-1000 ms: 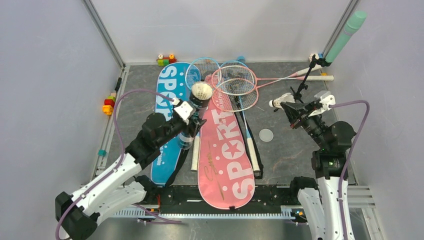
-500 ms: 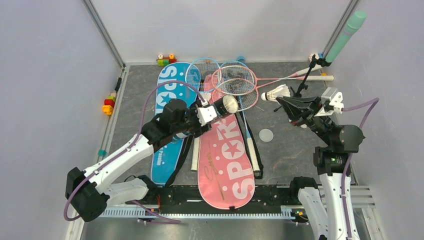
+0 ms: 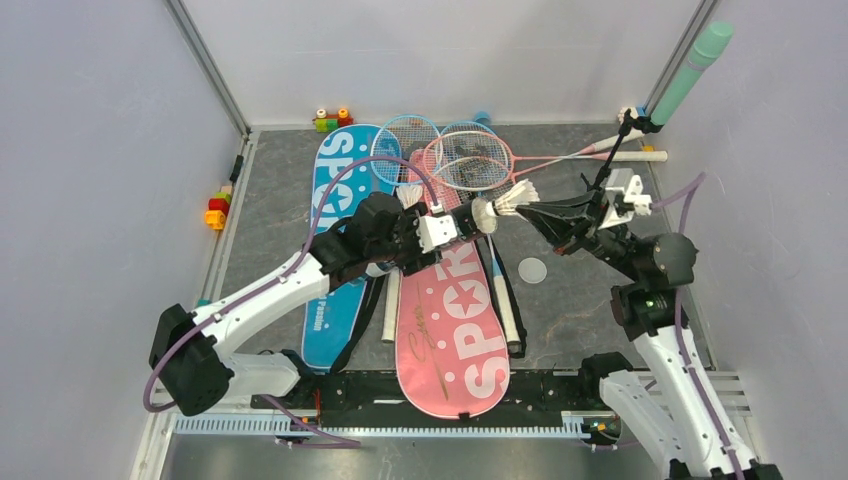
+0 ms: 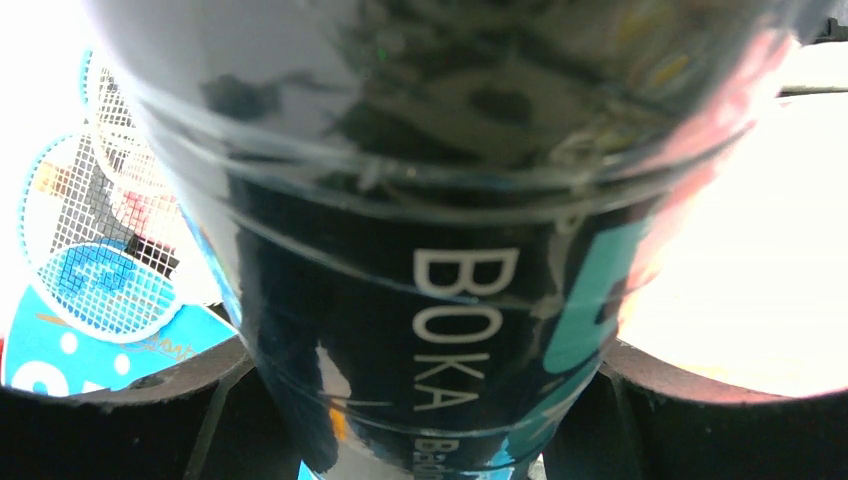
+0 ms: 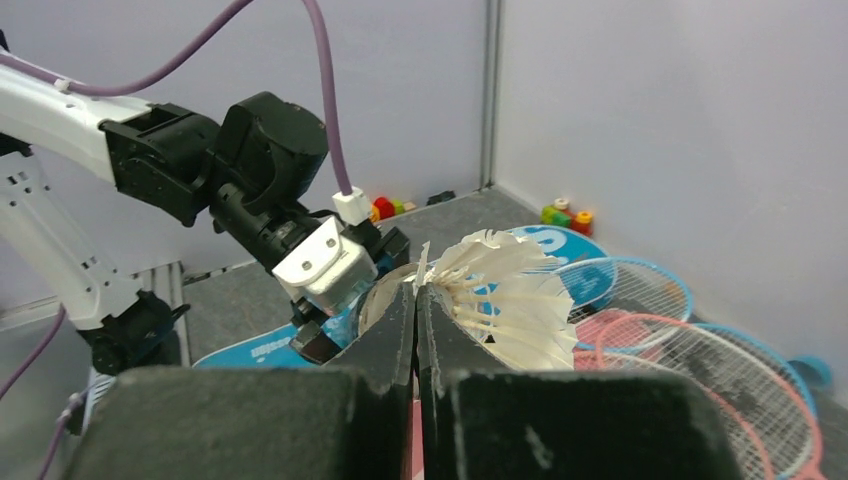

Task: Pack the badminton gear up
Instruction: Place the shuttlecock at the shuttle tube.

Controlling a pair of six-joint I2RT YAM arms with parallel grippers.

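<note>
Obs., both arms raised over mid-desk

- Left end effector (image 3: 452, 226): jaws spread wide around the dark tube (image 3: 470, 218) and gripping its body. The tube lies near level in the air, with its open mouth turned toward the right arm. In the left wrist view the tube (image 4: 440, 300) fills nearly the whole picture (white lettering "BOKA" readable on its side).
- Right end effector (image 3: 530, 210): fingers pressed together, pinching a white feather shuttlecock (image 3: 512, 197) by the edge of its skirt. In the right wrist view one feather tip sticks up between the closed fingers (image 5: 380, 350), and the rest of the shuttlecock (image 5: 510, 300) fans out beyond them.
- The shuttlecock is held in the air just at the tube mouth, above the upper end of the pink bag (image 3: 450, 330). I cannot tell whether it touches the rim.
- On the desk (image 3: 580, 290): the blue bag (image 3: 335, 180) and the pink bag lie side by side, lengthwise. The racket heads (image 3: 470, 165) overlap in a pile at their far ends. White handles (image 3: 507, 310) run down either side of the pink bag, and one pink racket's handle points right, toward the tripod stand (image 3: 605, 170).
- A small clear disc (image 3: 532, 269) lies flat to the right of the pink bag, apart from it.
- Toy blocks (image 3: 332, 119) sit at the back wall
</note>
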